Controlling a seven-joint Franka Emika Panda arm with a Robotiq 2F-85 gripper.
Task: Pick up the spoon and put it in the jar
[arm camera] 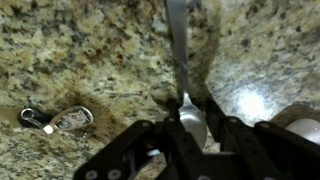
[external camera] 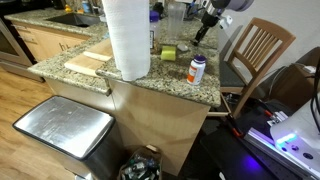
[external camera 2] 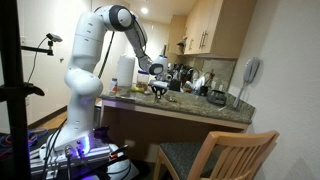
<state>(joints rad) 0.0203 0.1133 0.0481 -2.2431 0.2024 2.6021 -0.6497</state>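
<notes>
My gripper (arm camera: 193,140) is closing on the metal spoon (arm camera: 190,118). The bowl sits between the fingers and the handle (arm camera: 178,40) points away toward the granite counter. In the first exterior view the gripper (external camera: 205,24) (external camera 2: 158,89) hangs above the counter's back part. The tall clear jar (external camera: 175,22) stands just beside it. In the wrist view a bright glare (arm camera: 250,100) lies on the granite right of the spoon.
A small white bottle with an orange label (external camera: 197,69) stands near the counter's front edge. A paper towel roll (external camera: 127,38), a cutting board (external camera: 88,63) and a yellow-green object (external camera: 168,52) share the counter. A carabiner (arm camera: 60,121) lies at left. A wooden chair (external camera: 256,55) stands beside the counter.
</notes>
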